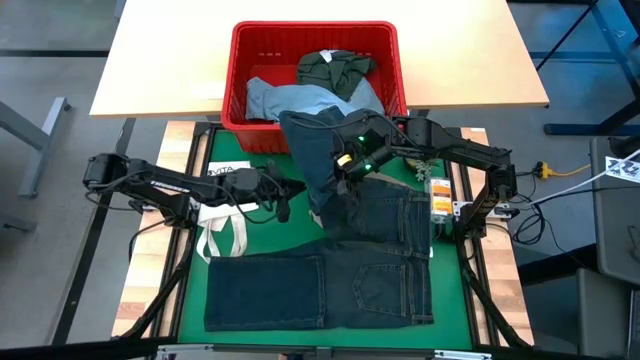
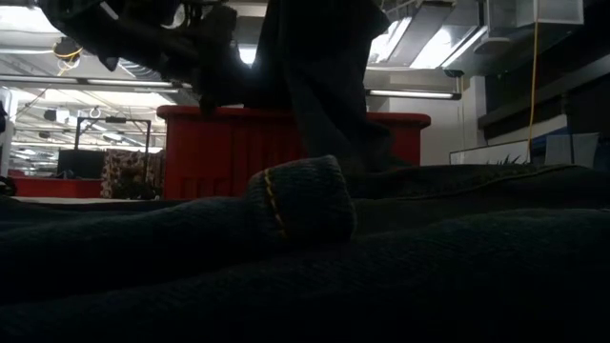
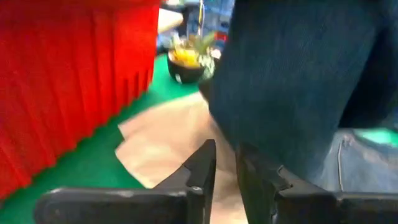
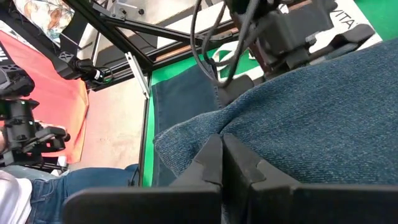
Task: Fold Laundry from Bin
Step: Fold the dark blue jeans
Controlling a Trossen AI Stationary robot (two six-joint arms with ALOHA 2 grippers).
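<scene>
Dark navy jeans (image 1: 372, 238) spread over the green table's middle, one leg lifted, pinched in the closed right hand (image 1: 345, 160) beside the red bin (image 1: 238, 75) at the far edge, left hand (image 1: 283, 200) narrowly parted, empty, above a white tote bag (image 1: 222, 225) near the left edge.

A green mat (image 1: 225, 152) covers the work surface, with a white tote bag (image 1: 222, 225) lying on its left part, straps looped. Behind it stands a pale wooden table (image 1: 160, 60). At the mat's right edge sits a small orange-and-white box (image 1: 439, 196). A yellow cable (image 1: 565, 172) trails across the grey floor.
</scene>
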